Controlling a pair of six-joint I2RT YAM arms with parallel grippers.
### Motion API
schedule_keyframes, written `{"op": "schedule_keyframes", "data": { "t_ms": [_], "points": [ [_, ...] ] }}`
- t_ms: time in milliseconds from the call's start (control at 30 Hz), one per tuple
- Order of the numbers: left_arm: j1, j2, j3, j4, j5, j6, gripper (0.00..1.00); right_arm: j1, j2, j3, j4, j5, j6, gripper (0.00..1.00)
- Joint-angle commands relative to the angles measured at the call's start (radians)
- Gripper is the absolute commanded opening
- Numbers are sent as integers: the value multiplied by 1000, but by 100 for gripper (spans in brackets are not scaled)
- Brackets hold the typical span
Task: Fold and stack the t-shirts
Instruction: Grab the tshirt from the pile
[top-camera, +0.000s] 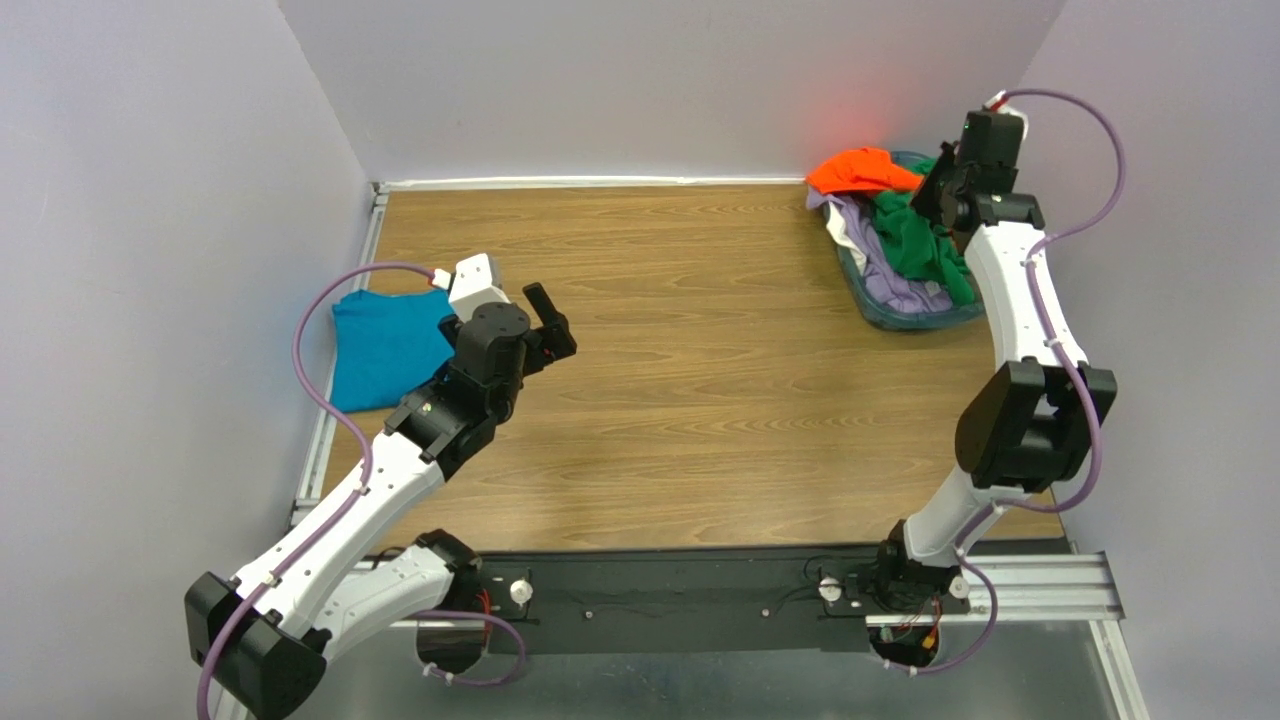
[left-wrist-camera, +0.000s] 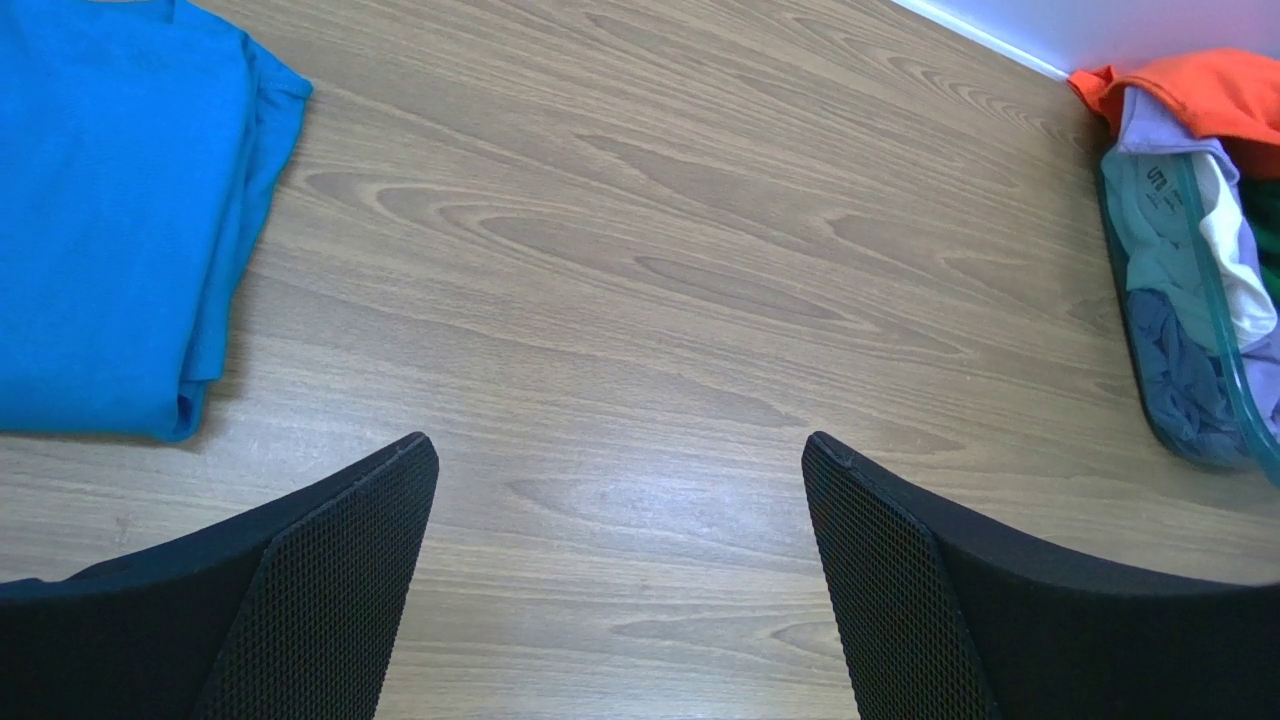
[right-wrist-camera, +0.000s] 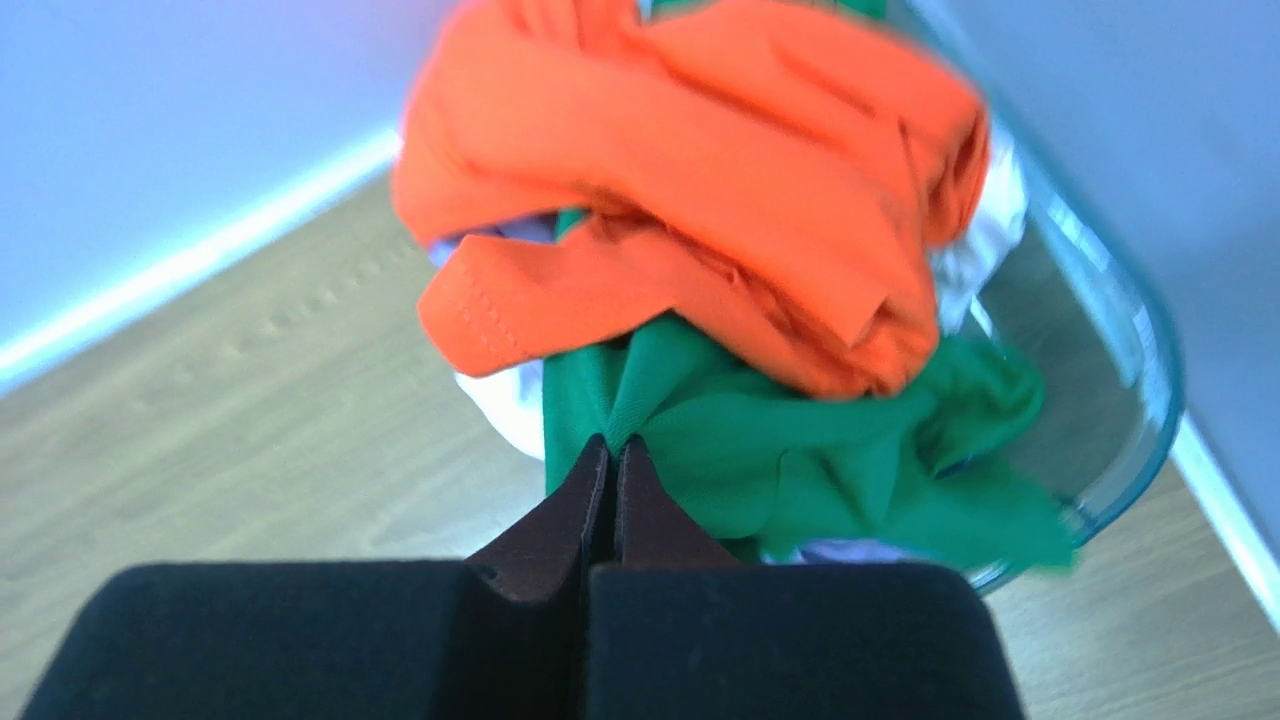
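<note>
The right gripper (right-wrist-camera: 609, 447) is clamped on a fold of the green shirt (right-wrist-camera: 812, 450) in the far-right basket (right-wrist-camera: 1142, 390), under the orange shirt (right-wrist-camera: 706, 165); a slow lift is advised so orange is not dragged out. The left gripper (left-wrist-camera: 616, 450) is held spread near the folded blue shirt (left-wrist-camera: 105, 210)

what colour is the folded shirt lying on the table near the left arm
The folded shirt is plain teal-blue, clearest in the left wrist view.

Orange shirt (right-wrist-camera: 706, 165) blurred; teal shirt (left-wrist-camera: 105, 210) cropped
</note>
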Motion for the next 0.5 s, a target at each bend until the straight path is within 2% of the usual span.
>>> {"op": "schedule_keyframes", "data": {
  "t_ms": [0, 267, 467],
  "points": [
    [3, -20, -10, 8, 7, 4, 98, 2, -50, 123, -22, 59, -34, 2],
    [4, -22, -8, 8, 8, 4, 98, 2, -37, 318, -38, 85, -76, 8],
    [4, -14, -11, 12, 10, 4, 98, 1, 6, 239, -38, 82, -71, 8]
  ]
}}
